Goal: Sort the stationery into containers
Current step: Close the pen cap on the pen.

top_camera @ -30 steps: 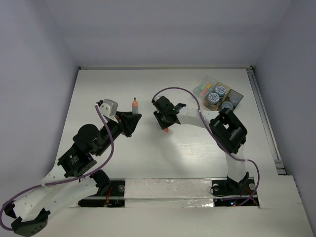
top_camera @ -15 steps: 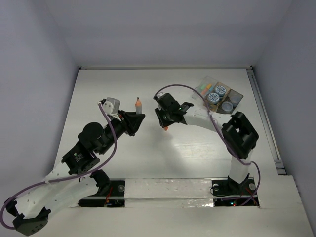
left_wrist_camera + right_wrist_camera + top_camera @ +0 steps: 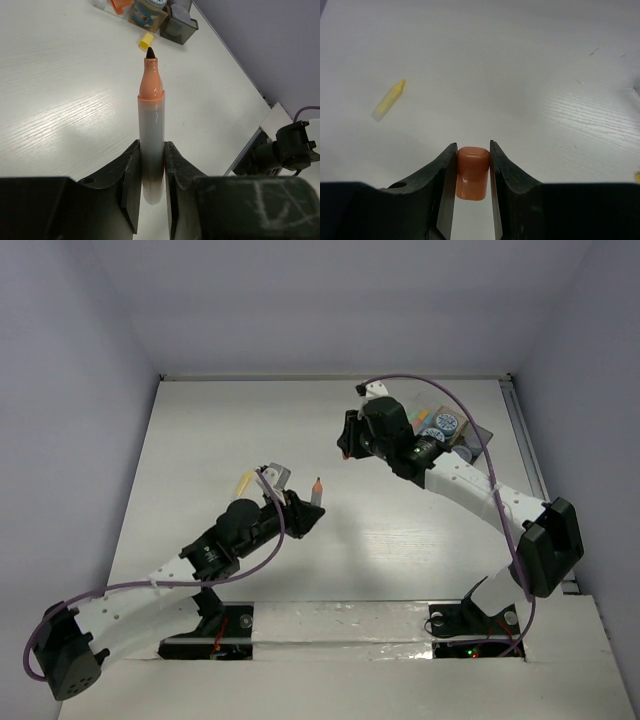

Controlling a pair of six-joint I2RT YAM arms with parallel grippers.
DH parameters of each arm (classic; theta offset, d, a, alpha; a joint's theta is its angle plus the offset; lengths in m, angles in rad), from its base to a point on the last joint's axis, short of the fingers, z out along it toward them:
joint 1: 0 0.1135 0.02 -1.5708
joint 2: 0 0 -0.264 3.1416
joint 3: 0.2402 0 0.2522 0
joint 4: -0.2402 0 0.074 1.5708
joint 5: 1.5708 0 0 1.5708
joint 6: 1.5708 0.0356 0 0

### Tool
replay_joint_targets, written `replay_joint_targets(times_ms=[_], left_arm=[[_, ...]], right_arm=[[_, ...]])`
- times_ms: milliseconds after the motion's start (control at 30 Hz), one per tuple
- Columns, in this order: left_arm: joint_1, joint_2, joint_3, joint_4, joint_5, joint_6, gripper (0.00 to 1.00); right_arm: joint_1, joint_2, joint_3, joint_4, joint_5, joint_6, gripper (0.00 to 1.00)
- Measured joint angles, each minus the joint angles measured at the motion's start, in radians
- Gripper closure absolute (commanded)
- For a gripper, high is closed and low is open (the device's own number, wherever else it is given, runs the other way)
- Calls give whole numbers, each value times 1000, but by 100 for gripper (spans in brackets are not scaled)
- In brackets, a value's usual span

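My left gripper (image 3: 303, 512) is shut on a grey marker with an orange tip (image 3: 317, 490) and holds it upright above the table's middle. In the left wrist view the marker (image 3: 151, 125) stands between the jaws of this gripper (image 3: 151, 170), uncapped, dark nib up. My right gripper (image 3: 346, 440) is farther back. In the right wrist view this gripper (image 3: 472, 167) is shut on a small orange cap (image 3: 472, 172) above the table. The clear box (image 3: 418, 412) and the dark tray (image 3: 478, 436) sit at the far right, with blue-white jars (image 3: 446, 423) by them.
A yellow marker (image 3: 388, 101) lies on the table, seen by the left arm in the top view (image 3: 245, 482). A small yellow cap (image 3: 145, 41) lies in front of a jar (image 3: 148, 12) and the dark tray (image 3: 178, 27). A rail runs along the right table edge (image 3: 535, 485).
My left arm moved right and nearer, carrying the marker. My right arm swung back and right toward the containers with the orange cap still in its jaws.
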Motion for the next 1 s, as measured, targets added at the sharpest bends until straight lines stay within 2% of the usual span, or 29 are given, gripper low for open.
replay_joint_targets(times_ms=[333,567,1000], left_arm=[[-14,148,-3,156,-22,31,100],[-14,329,56,185,-47,54,100],[2,399,129,232,-67,74,100]], right_arm=[[-4,-26,-24,162,-66,132,99],[-4,-48,-82,240,-91,176,99],[8,-90,-171,288,-64,182,99]])
